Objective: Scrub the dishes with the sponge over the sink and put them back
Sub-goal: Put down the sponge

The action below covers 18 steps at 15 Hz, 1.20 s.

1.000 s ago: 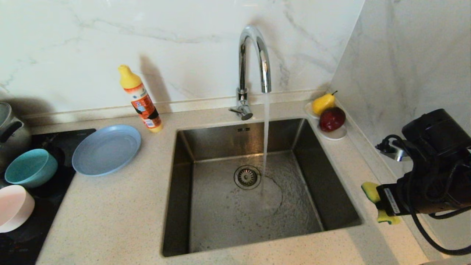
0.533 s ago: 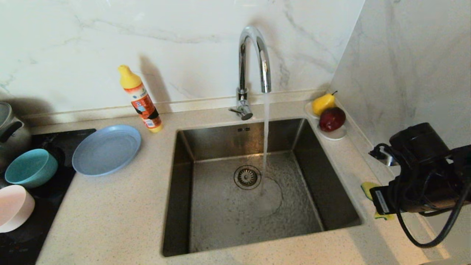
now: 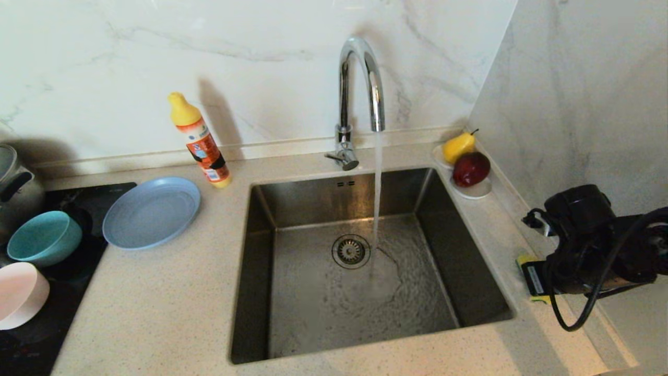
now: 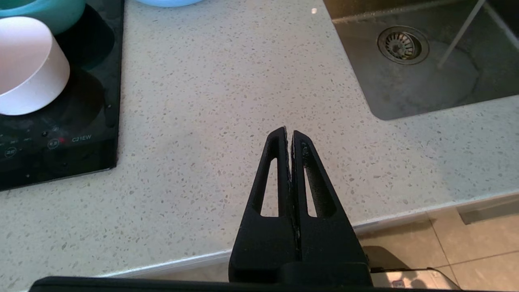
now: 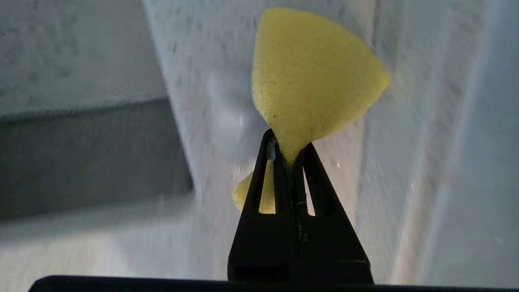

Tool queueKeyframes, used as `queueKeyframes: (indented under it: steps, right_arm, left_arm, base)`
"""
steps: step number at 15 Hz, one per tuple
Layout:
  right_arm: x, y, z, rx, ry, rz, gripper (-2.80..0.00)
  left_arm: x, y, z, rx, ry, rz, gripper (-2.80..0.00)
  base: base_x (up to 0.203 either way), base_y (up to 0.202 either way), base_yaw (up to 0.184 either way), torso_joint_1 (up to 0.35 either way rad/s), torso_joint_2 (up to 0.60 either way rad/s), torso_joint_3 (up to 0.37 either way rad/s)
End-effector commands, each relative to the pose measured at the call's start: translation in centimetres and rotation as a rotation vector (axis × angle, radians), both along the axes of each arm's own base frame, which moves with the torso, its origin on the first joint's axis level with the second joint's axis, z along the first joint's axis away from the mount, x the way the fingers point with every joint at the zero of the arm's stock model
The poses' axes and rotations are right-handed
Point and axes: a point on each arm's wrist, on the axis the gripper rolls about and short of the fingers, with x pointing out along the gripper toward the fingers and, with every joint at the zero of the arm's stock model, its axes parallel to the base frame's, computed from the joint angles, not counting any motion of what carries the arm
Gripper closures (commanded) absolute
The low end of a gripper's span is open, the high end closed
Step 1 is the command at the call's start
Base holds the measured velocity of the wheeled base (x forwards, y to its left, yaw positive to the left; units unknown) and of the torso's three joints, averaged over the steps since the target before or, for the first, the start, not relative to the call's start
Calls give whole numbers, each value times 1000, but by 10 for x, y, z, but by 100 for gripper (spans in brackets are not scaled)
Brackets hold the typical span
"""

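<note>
My right gripper [image 3: 533, 279] is shut on the yellow sponge [image 3: 522, 260], low over the counter strip right of the sink [image 3: 253, 271]. In the right wrist view the sponge [image 5: 312, 73] bulges out past the pinching jaws of this gripper [image 5: 288, 150]. The dishes sit to the left: a blue-grey plate [image 3: 151, 211] on the counter, a teal bowl [image 3: 44, 235] and a pale pink dish [image 3: 18, 295] on the cooktop. My left gripper [image 4: 289, 132] is shut and empty over the counter's front edge, away from the pink dish [image 4: 30, 69].
Water runs from the chrome faucet [image 3: 360, 78] into the basin near the drain [image 3: 350, 250]. An orange detergent bottle [image 3: 201, 141] stands behind the plate. A saucer [image 3: 472, 192] with a pear and an apple sits at the sink's far right corner. The marble side wall [image 3: 574, 104] is close beside the right arm.
My right gripper has sunk with the sponge toward the counter right of the sink and drawn slightly leftward. The left arm and the dishes have not moved.
</note>
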Motion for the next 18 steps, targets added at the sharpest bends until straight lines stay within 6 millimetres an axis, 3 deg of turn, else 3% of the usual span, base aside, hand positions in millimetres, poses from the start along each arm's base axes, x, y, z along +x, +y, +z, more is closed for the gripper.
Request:
queueKeyframes:
  steps: [1,6,9,18]
  right_arm:
    - [7,-1,-12,-3,28,-4,0]
    - [15,1,-19,2,31,-6,0]
    - [17,5,-6,17,-15,7,0]
    - [11,16,-4,35,-13,19,0]
  left_arm:
    - [0,0,0,1,4,2,0]
    - [0,0,0,1,2,2,0]
    - [0,0,0,1,3,0,0]
    - [0,0,0,1,2,1,0]
  base:
    - [0,0,0,0,0,0]
    - [0,0,0,0,0,0]
    - [0,0,0,0,0,0]
    - [0,0,0,0,0,0]
